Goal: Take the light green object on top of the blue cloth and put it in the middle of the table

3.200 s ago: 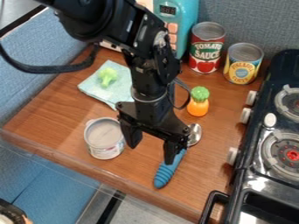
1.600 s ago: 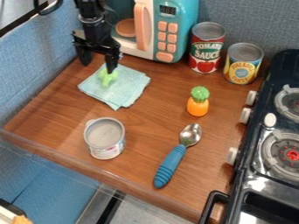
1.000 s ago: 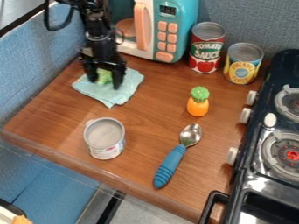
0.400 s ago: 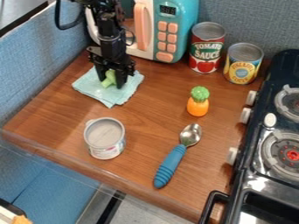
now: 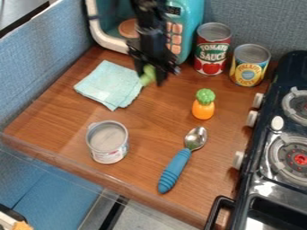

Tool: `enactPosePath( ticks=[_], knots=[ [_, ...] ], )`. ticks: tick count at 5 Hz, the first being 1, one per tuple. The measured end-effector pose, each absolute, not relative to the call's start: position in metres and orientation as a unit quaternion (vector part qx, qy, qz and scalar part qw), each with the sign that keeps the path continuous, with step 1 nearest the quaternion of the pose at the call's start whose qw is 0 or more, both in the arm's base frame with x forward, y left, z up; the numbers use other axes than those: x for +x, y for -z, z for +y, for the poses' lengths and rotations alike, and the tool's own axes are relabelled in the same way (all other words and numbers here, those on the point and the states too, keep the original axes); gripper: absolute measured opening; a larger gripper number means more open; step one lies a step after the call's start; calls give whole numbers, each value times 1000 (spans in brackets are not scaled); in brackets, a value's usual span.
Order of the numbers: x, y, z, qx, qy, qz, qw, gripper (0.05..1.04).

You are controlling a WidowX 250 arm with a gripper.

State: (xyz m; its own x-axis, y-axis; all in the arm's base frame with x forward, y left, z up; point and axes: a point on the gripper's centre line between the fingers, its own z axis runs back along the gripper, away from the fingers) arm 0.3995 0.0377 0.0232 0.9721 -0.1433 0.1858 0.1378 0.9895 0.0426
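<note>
"Camera view, from the left: how do we stand with the blue cloth (image 5: 105,85)?"

"The light green object (image 5: 147,74) looks off it, by its right edge, so I'd call the pick-up done."

"What's left?"

"Bringing it to the middle of the wooden table (image 5: 149,110), nearer us, then letting go."

"And the pose?"

"The black arm (image 5: 150,38) hangs from the top edge before the toy microwave (image 5: 193,20), gripper (image 5: 151,78) downward, fingers closed around the light green object. Its height I can't tell."

Brown wooden table (image 5: 144,130). On it: blue cloth (image 5: 107,85), white can (image 5: 108,143), blue-handled spoon (image 5: 174,170), orange toy with green top (image 5: 203,108), red can (image 5: 212,49), yellow can (image 5: 249,65), toy microwave (image 5: 192,28).
</note>
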Motion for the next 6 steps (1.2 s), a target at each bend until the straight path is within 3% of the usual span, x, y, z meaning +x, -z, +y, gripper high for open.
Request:
enactPosePath(
  ticks=[1,2,3,4,5,6],
  knots=[
    [400,-10,4,18,85,-85,993,581],
    [393,18,-1,19,84,-52,995,581],
    [393,20,1,24,77,-48,996,581],
    [387,22,1,27,65,-45,997,680],
    [380,8,1,28,43,-50,997,955],
    [381,-53,-1,32,23,-118,992,1003]
  ],
)
